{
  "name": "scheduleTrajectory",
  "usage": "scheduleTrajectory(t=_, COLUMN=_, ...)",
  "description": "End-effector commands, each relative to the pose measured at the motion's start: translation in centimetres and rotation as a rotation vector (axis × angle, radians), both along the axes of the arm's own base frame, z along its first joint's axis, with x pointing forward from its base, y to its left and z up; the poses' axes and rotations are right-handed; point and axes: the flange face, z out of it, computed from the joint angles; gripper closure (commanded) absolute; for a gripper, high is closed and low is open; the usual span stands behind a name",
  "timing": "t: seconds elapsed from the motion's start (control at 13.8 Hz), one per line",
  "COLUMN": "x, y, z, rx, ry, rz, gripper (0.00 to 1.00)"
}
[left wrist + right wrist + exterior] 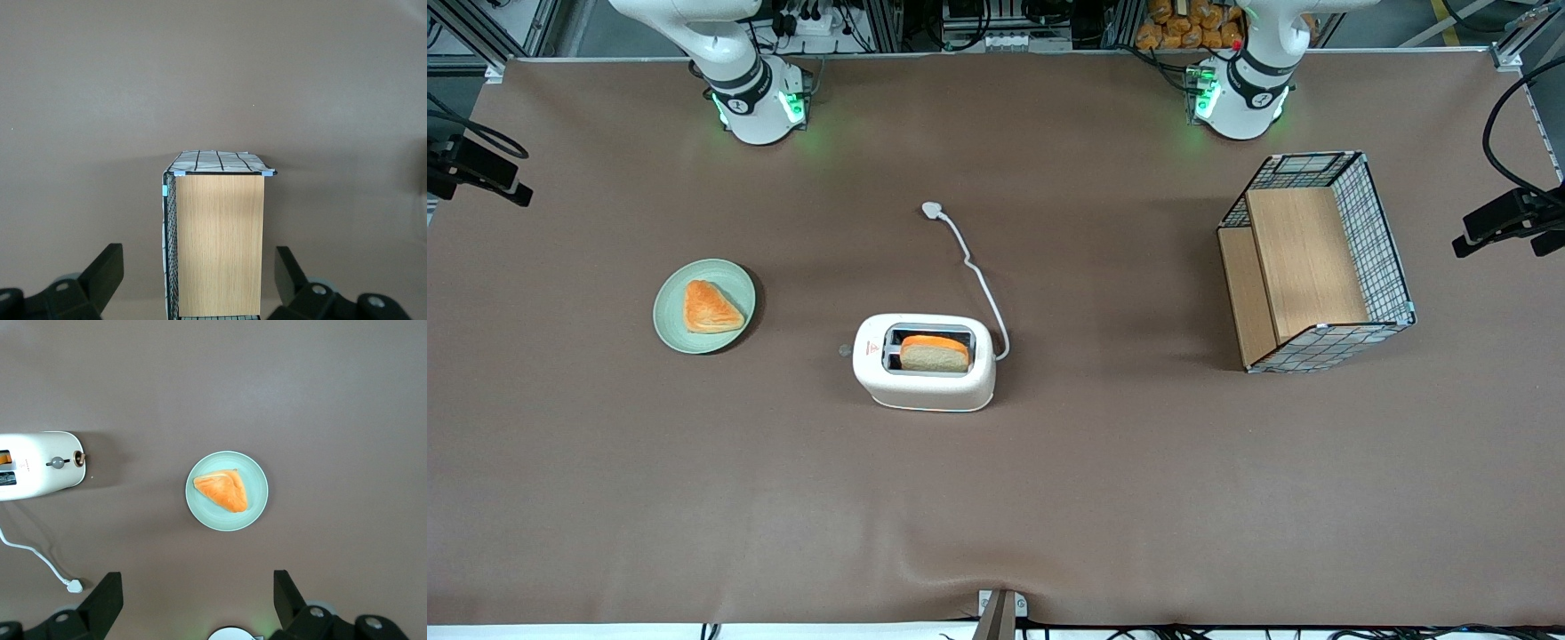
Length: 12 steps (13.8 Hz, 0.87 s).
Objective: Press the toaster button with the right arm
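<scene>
The white toaster (925,363) stands mid-table with a slice of bread (934,354) in its slot. Its small grey button (844,350) sticks out of the narrow end that faces the working arm's end of the table. The right wrist view shows that end of the toaster (33,465) and the button (58,462). My right gripper shows at the left edge of the front view. In the right wrist view the gripper (198,595) is open and empty, high above the table, well apart from the toaster.
A green plate (671,324) with a triangular pastry (710,308) lies toward the working arm's end; it also shows in the right wrist view (200,510). The toaster's cord ends in a plug (932,210). A wire basket with wooden shelves (1316,258) stands toward the parked arm's end.
</scene>
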Motion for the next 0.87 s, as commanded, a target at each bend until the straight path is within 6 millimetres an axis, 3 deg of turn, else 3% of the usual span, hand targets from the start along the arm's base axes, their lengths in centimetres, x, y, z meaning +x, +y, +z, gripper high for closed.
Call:
scheduleTrajectory(t=0.0, x=-0.02, y=0.04, z=0.52, rx=-0.016, ry=0.004, rz=-0.009, gripper=0.00)
scheduleTrajectory(t=0.8, x=-0.02, y=-0.28, z=0.85, rx=-0.015, ry=-0.013, rz=-0.010, gripper=0.00)
